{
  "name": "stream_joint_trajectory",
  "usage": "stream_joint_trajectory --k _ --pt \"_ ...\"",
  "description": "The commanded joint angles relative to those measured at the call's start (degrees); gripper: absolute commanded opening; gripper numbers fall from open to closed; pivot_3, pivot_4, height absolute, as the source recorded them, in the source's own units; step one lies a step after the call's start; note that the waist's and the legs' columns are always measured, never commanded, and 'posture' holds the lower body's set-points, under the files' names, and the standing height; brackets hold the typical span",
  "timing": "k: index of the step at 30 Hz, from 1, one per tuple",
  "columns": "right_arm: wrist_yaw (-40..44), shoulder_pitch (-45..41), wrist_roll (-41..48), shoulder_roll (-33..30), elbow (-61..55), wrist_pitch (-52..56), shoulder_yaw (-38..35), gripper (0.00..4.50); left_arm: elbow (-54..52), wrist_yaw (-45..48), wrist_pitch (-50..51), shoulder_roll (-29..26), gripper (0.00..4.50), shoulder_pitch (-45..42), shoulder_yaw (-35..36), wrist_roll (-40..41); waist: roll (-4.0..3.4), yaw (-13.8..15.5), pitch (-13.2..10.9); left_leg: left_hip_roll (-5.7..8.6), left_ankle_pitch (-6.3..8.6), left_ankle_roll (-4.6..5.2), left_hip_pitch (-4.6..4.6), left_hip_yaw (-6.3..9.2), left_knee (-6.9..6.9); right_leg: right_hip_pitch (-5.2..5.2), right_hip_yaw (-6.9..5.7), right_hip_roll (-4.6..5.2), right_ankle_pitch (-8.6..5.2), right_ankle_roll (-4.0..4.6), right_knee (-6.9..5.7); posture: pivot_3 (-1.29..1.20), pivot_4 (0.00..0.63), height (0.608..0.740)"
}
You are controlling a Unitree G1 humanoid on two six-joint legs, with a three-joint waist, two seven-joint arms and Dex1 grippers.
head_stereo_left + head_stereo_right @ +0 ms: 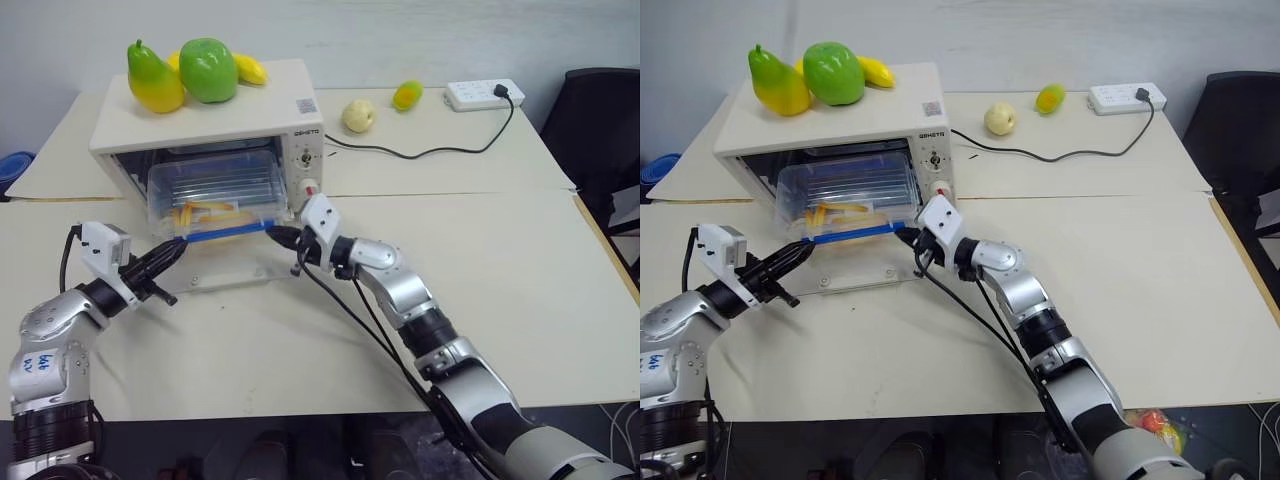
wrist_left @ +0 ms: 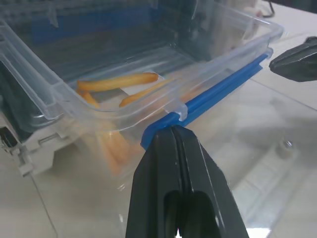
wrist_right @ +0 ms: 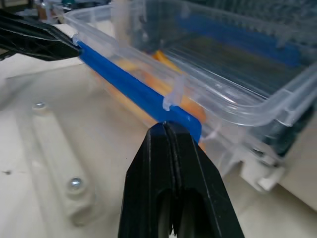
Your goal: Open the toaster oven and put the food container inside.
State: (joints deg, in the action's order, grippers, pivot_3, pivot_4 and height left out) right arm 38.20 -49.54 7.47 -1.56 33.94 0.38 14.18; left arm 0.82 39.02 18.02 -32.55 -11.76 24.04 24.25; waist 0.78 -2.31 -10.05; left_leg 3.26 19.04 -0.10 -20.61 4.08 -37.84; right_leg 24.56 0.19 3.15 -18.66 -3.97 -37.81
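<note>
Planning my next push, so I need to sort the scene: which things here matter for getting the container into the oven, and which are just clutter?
Part of the job:
toaster oven, door down
food container, partly inside
left gripper, shut
right gripper, shut

Lying about:
pear, green apple and banana on the oven
two fruits behind
power strip

I see a cream table (image 1: pixel 520 290) carrying the toaster oven (image 1: pixel 300 105). Behind it lie a pale apple (image 1: pixel 359 115), a mango (image 1: pixel 407 95) and a power strip (image 1: pixel 483 94).

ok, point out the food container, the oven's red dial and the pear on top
food container (image 1: pixel 215 180), left eye view, clear lid
red dial (image 1: pixel 309 187), left eye view, its face
pear (image 1: pixel 150 82), left eye view, its belly
</note>
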Motion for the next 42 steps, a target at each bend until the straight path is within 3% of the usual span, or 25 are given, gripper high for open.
stream_joint_trajectory --k 1,11,14,17,21,25,33,38,42 --pt "-2.2 -4.2 -0.4 2.7 5.6 -3.5 -2.7 0.01 4.2 -5.7 -4.4 1.0 0.00 -3.8 0.4 -2.7 0.00 -0.1 0.0 -0.01 0.00 0.00 0.00 0.00 -0.02 0.00 -0.01 -0.01 0.00 0.00 -0.02 0.00 0.150 0.740" --pt "-2.0 -9.7 0.9 6.7 16.0 -6.0 -8.5 0.01 13.2 -7.9 -10.9 1.4 0.00 -11.5 -0.6 -3.4 0.01 -0.9 0.0 0.00 0.00 0.00 -0.06 0.02 -0.07 -0.02 -0.03 0.00 0.01 -0.01 -0.17 0.00 0.150 0.740" --pt "-0.5 -8.6 2.0 5.7 13.6 -3.9 -9.9 0.01 11.1 -5.7 -10.1 0.5 0.00 -9.7 -1.4 -3.1 0.01 -0.9 0.0 0.00 0.00 0.00 -0.12 0.04 -0.10 0.01 -0.05 0.00 0.01 -0.01 -0.16 0.00 0.150 0.740" --pt "4.2 -3.3 4.7 2.4 3.6 1.7 -10.2 0.01 5.5 -0.8 -7.2 -1.7 0.00 -4.8 0.6 1.0 0.00 -1.1 0.0 -0.01 0.00 0.00 -0.15 0.05 -0.10 0.02 -0.04 0.00 0.01 -0.02 -0.15 0.00 0.150 0.740" --pt "10.9 5.3 5.9 -5.4 -8.2 7.2 -9.0 0.00 -3.6 9.2 -1.4 -7.5 0.81 5.4 5.8 9.5 0.00 -1.0 0.0 -0.04 0.06 0.04 -0.49 0.10 -0.15 0.23 -0.07 0.00 0.01 -0.02 -0.10 0.00 0.150 0.740" --pt "17.8 9.8 3.5 -11.1 -5.9 4.8 -6.1 0.00 -6.2 19.8 0.3 -13.5 2.02 16.3 11.9 13.7 -0.04 -1.0 0.0 -0.03 0.07 0.07 -0.49 0.07 -0.19 0.25 -0.03 0.02 0.02 -0.03 0.09 0.00 0.150 0.740" --pt "23.0 6.2 -0.8 -7.4 7.6 -5.7 -1.9 0.00 -8.8 31.3 2.1 -15.6 4.37 29.7 23.2 20.1 -0.05 -1.0 0.0 -0.10 0.07 0.02 0.09 -0.01 -0.01 -0.17 0.04 -0.03 -0.01 0.05 0.07 0.00 0.150 0.740" --pt "24.7 2.6 1.1 -3.2 9.8 -8.0 -3.8 0.00 -8.5 29.2 3.4 -14.4 4.47 31.2 28.5 22.1 -0.08 -0.9 0.0 -0.17 0.09 -0.03 0.12 -0.02 0.05 -0.14 0.06 -0.10 -0.03 0.09 0.05 0.00 0.150 0.740" --pt "25.6 1.1 8.5 0.0 6.7 -4.1 -9.4 0.00 -10.8 27.4 4.5 -12.8 4.47 31.7 29.5 23.9 -0.10 -0.8 -0.1 -0.17 0.12 -0.01 0.09 -0.03 0.08 -0.13 0.07 -0.09 -0.03 0.09 0.10 0.00 0.150 0.740"
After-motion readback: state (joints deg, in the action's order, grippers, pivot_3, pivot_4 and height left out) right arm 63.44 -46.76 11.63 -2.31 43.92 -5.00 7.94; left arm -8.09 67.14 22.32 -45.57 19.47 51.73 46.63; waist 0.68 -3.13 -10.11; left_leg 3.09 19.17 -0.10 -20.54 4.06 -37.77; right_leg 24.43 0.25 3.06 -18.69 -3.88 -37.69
